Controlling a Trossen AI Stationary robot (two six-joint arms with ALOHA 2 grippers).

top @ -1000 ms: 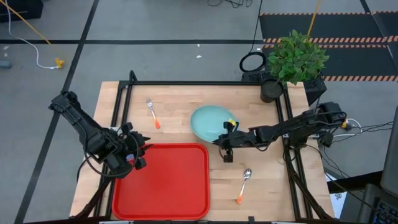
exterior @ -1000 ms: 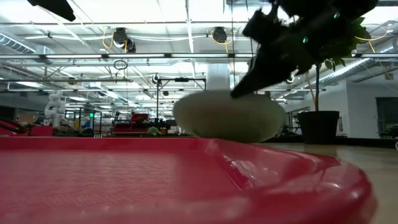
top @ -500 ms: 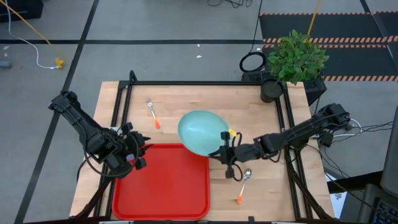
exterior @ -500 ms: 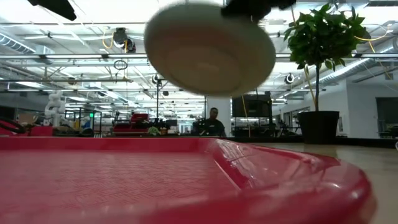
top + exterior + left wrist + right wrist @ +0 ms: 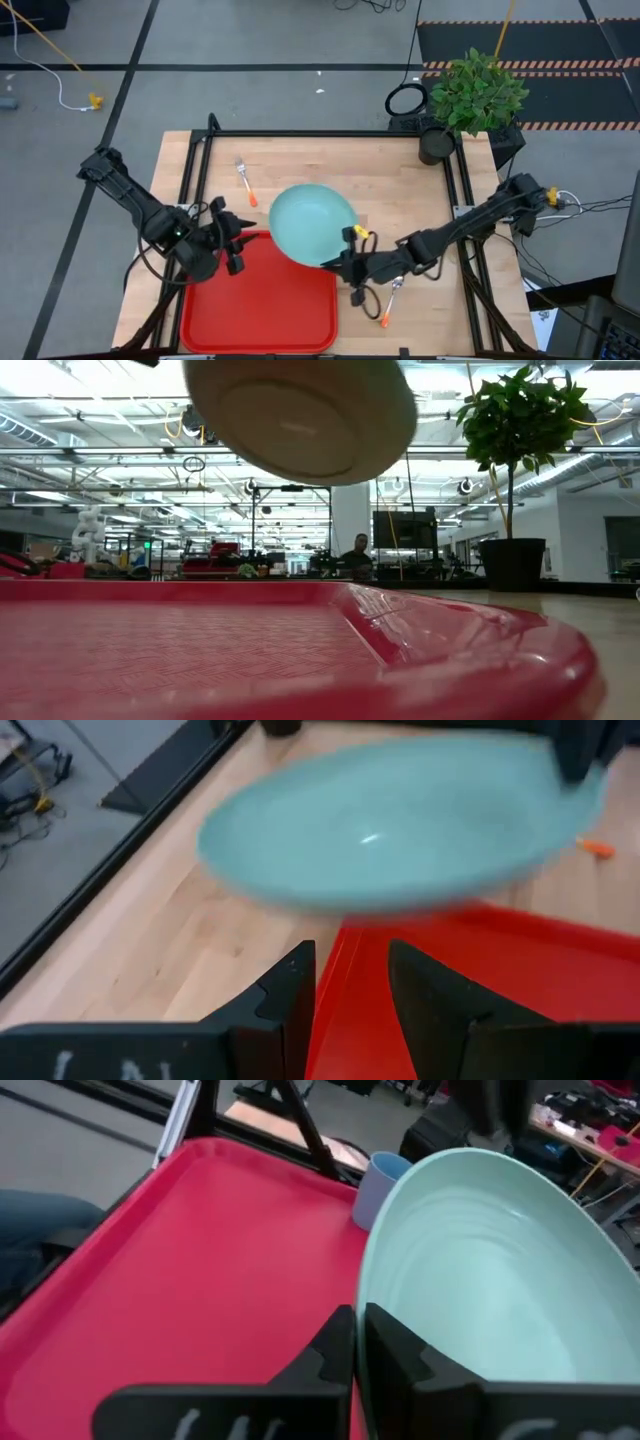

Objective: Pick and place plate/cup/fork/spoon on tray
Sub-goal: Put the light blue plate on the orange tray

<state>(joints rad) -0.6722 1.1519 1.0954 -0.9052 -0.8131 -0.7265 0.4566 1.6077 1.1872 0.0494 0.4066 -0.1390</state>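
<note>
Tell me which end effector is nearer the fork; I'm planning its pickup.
Left. The left end effector waits at the tray's far-left corner, a short way from the fork. The right end effector, holding the plate, is farther off.

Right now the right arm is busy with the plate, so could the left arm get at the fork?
Probably yes: the fork lies on bare wood, nothing between it and the open left hand.

probably a large robotics lab or workshop: exposed ceiling ducts (image 5: 200, 422), strip lights, hazard-striped floor mat (image 5: 570, 65), distant workstations.
</note>
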